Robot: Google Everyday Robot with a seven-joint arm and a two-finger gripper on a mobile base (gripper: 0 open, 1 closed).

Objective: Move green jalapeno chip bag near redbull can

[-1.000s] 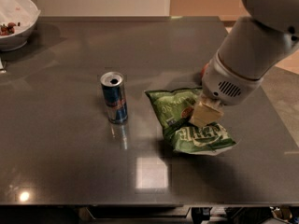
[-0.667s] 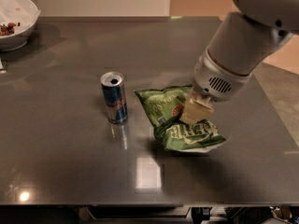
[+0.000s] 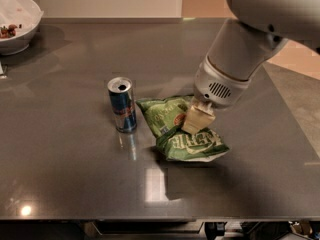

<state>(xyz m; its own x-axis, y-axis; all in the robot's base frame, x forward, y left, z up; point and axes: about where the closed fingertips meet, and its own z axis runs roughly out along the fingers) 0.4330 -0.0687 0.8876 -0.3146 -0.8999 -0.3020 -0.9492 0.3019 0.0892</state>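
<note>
The green jalapeno chip bag [image 3: 175, 132] lies crumpled on the dark grey table [image 3: 75, 174], its left end a short gap from the redbull can [image 3: 121, 104]. The can stands upright, blue and silver, with its top opened. My gripper [image 3: 196, 121] comes down from the upper right on a white arm and is opening over the middle of the bag, its cream fingers [image 3: 198, 117] letting go of the bag's top side.
A white bowl [image 3: 17, 26] with some food in it stands at the far left corner of the table. The table's right edge [image 3: 295, 129] runs diagonally beside the arm, with floor beyond it.
My gripper has dragged the chip bag leftward across the table, so the bag's left end is now close beside the can. The can has not moved.
</note>
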